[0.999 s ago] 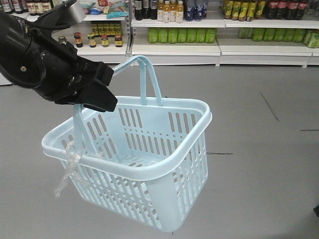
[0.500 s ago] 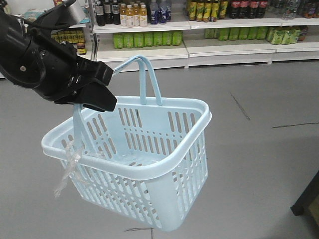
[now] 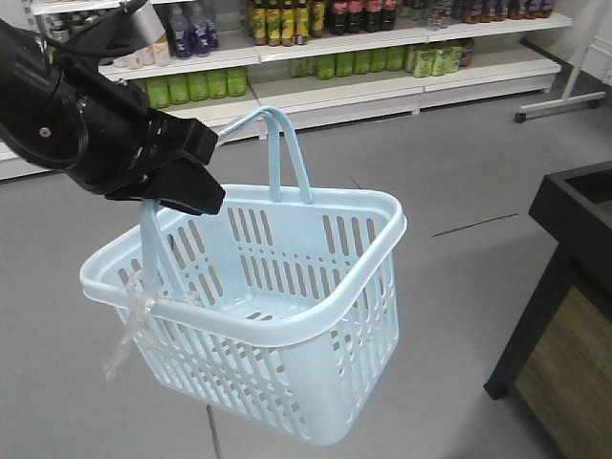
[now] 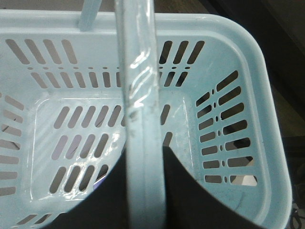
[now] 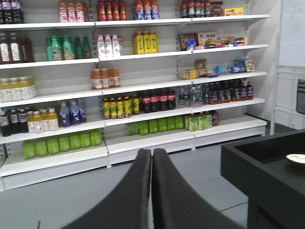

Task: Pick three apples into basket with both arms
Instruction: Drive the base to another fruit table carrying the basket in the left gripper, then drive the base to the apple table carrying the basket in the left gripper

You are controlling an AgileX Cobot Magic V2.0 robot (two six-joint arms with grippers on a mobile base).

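The bulky black left gripper (image 3: 180,189) was clamped shut on a hoop handle (image 3: 292,163) of the pale blue-white slotted plastic shopping basket (image 3: 287,330). In its wrist view the handle ran straight down between the dark fingers (image 4: 188,200). Whether the second hoop was caught in the same grip could not be told. The basket hung tilted from that hold, well clear of the grey floor (image 3: 459,182). Its slotted bottom was bare, with nothing inside. A scrap of clear tape (image 3: 129,330) dangled from the near rim.

The black right gripper (image 5: 151,186) had its two fingers pressed together on nothing and faced the white shelves of bottled drinks (image 5: 143,67). A dark wooden counter (image 3: 574,249) stood at the right edge of the front view. A pale dish-like thing (image 5: 295,159) lay on it, too blurred to name.

No dark red apples showed in any view, so none of the three had been picked. The step in hand looked like carrying the basket toward wherever the fruit lay. The next move would probably call for bringing the base up to the apples. The left arm would need to hold the basket level and steady within reach. The right gripper would have to open before it could close on the first apple and lower it over the rim without knocking the raised handles.
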